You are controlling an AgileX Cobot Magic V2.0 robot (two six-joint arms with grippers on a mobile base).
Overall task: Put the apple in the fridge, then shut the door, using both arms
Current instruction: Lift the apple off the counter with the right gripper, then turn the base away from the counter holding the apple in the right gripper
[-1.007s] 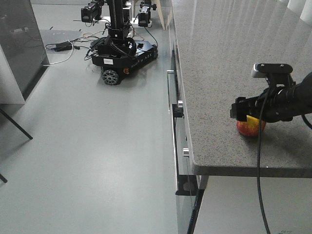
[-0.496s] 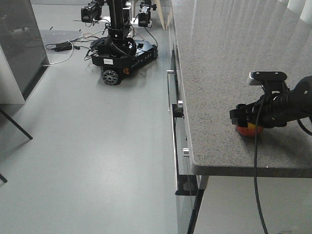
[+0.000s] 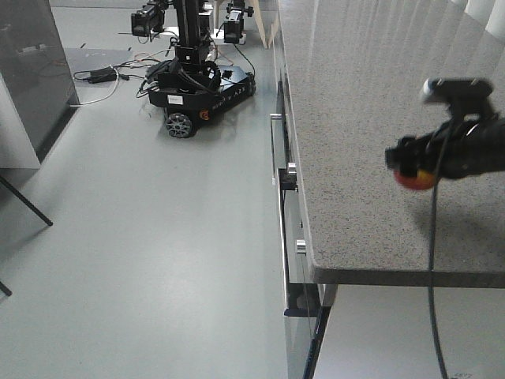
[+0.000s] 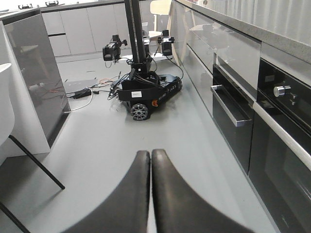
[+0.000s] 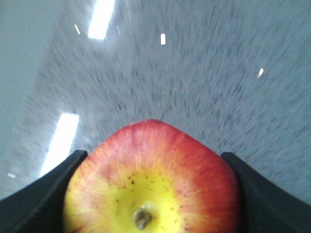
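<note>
One apple (image 5: 150,179). Two grippers: a left gripper (image 4: 150,154) and a right gripper (image 3: 409,163). One speckled surface (image 3: 355,95). One wheeled robot base (image 3: 197,87). Two round knobs (image 3: 291,169). One pale chair (image 4: 159,7). One thin black cable (image 3: 432,260) hanging from the right gripper.

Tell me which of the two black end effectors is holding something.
The right end effector: it clamps the glossy red-and-yellow apple. The left end effector is shut on nothing.

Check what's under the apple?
Just speckled counter; the right gripper holds the apple above it. The spot directly beneath is hidden by the apple itself.
</note>
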